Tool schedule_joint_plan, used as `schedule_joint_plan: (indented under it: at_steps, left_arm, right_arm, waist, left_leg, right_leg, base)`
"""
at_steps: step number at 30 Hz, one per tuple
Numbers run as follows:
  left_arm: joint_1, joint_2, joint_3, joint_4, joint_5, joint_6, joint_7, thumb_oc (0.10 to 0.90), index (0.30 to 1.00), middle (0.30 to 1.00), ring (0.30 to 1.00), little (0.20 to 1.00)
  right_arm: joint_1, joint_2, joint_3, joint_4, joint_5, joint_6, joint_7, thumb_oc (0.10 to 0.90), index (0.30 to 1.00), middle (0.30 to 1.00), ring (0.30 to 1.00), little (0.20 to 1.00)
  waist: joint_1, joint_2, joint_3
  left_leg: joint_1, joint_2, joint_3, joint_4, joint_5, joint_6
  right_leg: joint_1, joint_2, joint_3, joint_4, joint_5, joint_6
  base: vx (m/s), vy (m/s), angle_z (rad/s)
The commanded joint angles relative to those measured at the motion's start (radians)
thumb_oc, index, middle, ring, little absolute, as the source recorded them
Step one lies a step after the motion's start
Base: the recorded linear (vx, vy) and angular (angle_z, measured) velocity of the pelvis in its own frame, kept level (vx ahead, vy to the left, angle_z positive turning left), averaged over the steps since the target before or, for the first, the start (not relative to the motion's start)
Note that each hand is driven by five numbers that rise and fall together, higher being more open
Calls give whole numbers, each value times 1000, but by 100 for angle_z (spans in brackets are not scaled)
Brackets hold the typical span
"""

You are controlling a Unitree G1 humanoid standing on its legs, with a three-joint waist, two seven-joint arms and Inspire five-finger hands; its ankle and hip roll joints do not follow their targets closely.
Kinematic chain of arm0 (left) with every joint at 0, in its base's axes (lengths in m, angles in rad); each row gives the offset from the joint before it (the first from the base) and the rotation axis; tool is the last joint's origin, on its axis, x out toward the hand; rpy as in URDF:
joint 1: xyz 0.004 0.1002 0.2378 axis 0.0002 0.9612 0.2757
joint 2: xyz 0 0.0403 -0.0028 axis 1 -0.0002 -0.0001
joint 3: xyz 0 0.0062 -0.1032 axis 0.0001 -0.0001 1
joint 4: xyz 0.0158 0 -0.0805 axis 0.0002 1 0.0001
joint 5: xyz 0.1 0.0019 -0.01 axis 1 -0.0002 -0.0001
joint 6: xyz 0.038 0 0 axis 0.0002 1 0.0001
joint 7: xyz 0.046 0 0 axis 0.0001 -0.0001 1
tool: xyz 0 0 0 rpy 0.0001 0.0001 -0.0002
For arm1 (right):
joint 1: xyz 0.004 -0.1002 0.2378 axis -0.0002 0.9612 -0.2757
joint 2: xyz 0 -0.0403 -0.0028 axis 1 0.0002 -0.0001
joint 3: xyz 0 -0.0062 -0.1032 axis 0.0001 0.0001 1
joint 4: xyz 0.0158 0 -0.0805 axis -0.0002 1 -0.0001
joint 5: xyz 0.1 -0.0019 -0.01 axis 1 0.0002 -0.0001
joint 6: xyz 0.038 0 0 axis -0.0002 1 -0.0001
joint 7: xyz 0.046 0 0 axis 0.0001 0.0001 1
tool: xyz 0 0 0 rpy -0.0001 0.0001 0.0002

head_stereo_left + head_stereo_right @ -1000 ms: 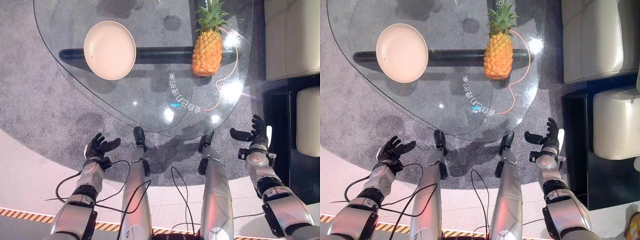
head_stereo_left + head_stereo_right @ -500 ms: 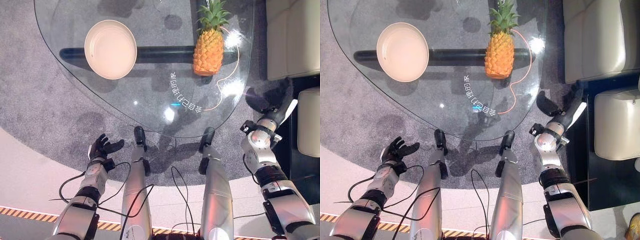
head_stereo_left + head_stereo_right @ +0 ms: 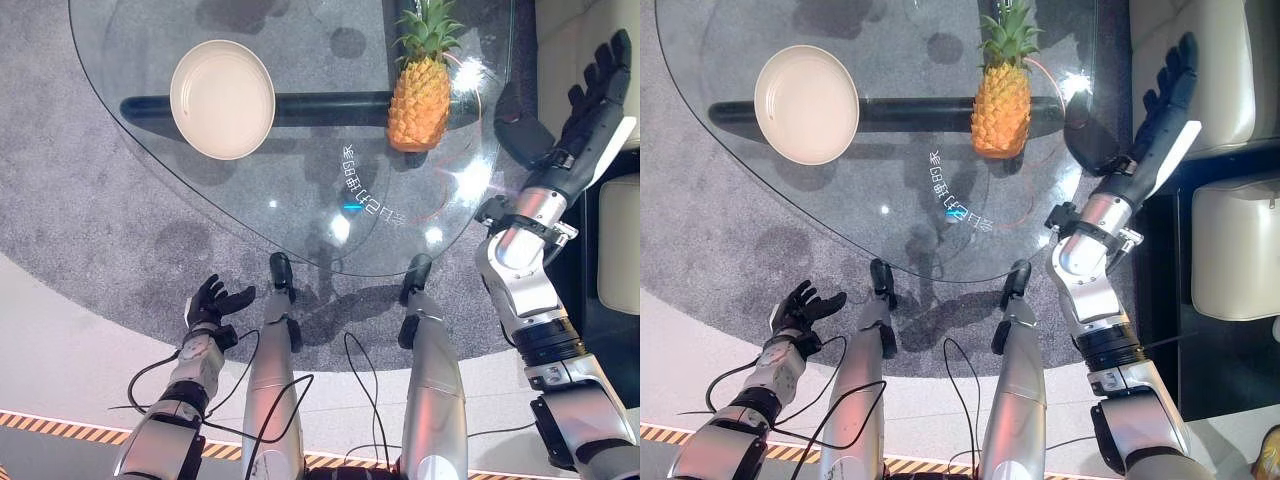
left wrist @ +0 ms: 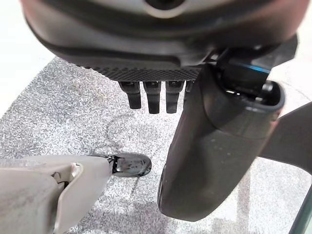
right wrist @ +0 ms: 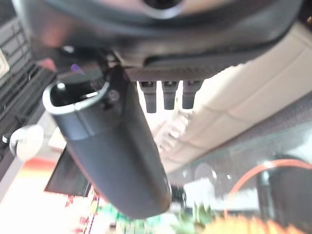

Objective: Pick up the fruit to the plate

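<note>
A pineapple (image 3: 418, 88) stands upright on the glass table (image 3: 300, 180), toward its right end. An empty cream plate (image 3: 222, 98) sits on the table's left part. My right hand (image 3: 585, 115) is raised beside the table's right edge, fingers straight and spread, thumb toward the pineapple, holding nothing. It is a hand's width to the right of the fruit. My left hand (image 3: 211, 302) hangs low over the grey carpet, short of the table's near edge, fingers relaxed and empty.
A cream sofa (image 3: 585, 40) stands close to the right of the table, just beyond my right hand. A dark bar (image 3: 310, 108) runs under the glass between plate and pineapple. A curved orange line (image 3: 455, 190) lies on the glass near the fruit.
My right arm has lifted from beside the near edge up to the table's right side, level with the pineapple. The left hand has drifted slightly nearer.
</note>
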Motion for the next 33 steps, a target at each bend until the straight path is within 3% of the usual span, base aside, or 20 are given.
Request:
schedule_joint_plan:
  at_steps: [1, 9, 16, 19, 20, 22, 25, 29, 30, 32, 33]
  left_arm:
    - [91, 17, 15, 14, 30, -37, 11, 800, 900, 900, 900, 900]
    - [85, 2, -14, 20, 36, -34, 2, 800, 900, 900, 900, 900]
    - [92, -11, -33, 23, 38, -38, -4, 800, 900, 900, 900, 900]
    - [102, -19, -46, 23, 41, -39, -1, 800, 900, 900, 900, 900]
    - [94, -20, -44, 22, 44, -39, -1, 800, 900, 900, 900, 900]
    - [100, -24, -55, 22, 43, -37, -5, 800, 900, 900, 900, 900]
    - [89, -26, -62, 22, 42, -36, -6, 800, 900, 900, 900, 900]
    - [92, -34, -79, 26, 40, -33, -6, 800, 900, 900, 900, 900]
    - [82, -34, -80, 25, 39, -33, -5, 800, 900, 900, 900, 900]
    - [81, -39, -88, 24, 36, -31, -2, 800, 900, 900, 900, 900]
    - [90, -41, -94, 24, 36, -30, -3, 800, 900, 900, 900, 900]
  right_arm:
    - [-47, -32, -9, -126, -54, -7, 36, 800, 900, 900, 900, 900]
    - [-119, -2, 75, -94, 53, 92, 109, 800, 900, 900, 900, 900]
    - [-166, 18, 103, -62, 120, 131, 107, 800, 900, 900, 900, 900]
    - [-175, 27, 111, -48, 141, 149, 93, 800, 900, 900, 900, 900]
    - [-191, 26, 110, -44, 143, 160, 86, 800, 900, 900, 900, 900]
    - [-199, 32, 115, -23, 141, 174, 65, 800, 900, 900, 900, 900]
    - [-230, 28, 114, 4, 138, 187, 36, 800, 900, 900, 900, 900]
    - [-258, 26, 115, 58, 106, 208, -25, 800, 900, 900, 900, 900]
    - [-273, 24, 115, 68, 97, 212, -35, 800, 900, 900, 900, 900]
    - [-289, 22, 118, 96, 90, 225, -57, 800, 900, 900, 900, 900]
    - [-287, 21, 120, 114, 86, 227, -66, 800, 900, 900, 900, 900]
  waist:
    - [2, 14, -22]
    - [18, 24, -22]
    - [32, 39, -22]
    - [38, 44, -22]
    - [38, 45, -22]
    - [42, 51, -22]
    - [45, 55, -22]
    - [53, 63, -22]
    - [53, 64, -22]
    - [56, 68, -22]
    - [59, 72, -22]
  left_leg:
    - [-21, -13, -67, 89, -63, -11]
    - [3, -16, -58, 68, -50, -10]
    - [23, -18, -50, 49, -39, -10]
    - [55, -15, -50, 50, -65, -17]
    - [33, -19, -48, 45, -37, -11]
    - [59, -17, -48, 47, -60, -16]
    - [40, -19, -44, 38, -31, -10]
    - [69, -17, -47, 37, -54, -17]
    - [45, -20, -45, 31, -26, -10]
    - [48, -22, -46, 29, -25, -9]
    - [72, -20, -48, 34, -52, -15]
  right_leg:
    - [12, -37, -7, -14, 9, 38]
    - [32, -41, -17, -24, 12, 34]
    - [46, -45, -22, -30, 13, 31]
    - [71, -45, -19, -17, -15, 39]
    - [51, -48, -24, -26, 11, 29]
    - [70, -48, -19, -12, -15, 38]
    - [53, -52, -26, -25, 14, 28]
    - [77, -54, -22, -13, -12, 39]
    - [57, -57, -28, -25, 17, 29]
    - [59, -58, -28, -23, 17, 29]
    - [78, -59, -23, -10, -10, 40]
  base:
    - [0, 0, 0]
    - [0, 0, 0]
    - [0, 0, 0]
    - [45, 5, 2]
    - [-61, 18, 4]
    - [33, 11, 4]
    - [-45, 9, 0]
    - [32, 1, 2]
    - [-65, 11, 3]
    - [3, 3, 2]
    - [0, 0, 0]
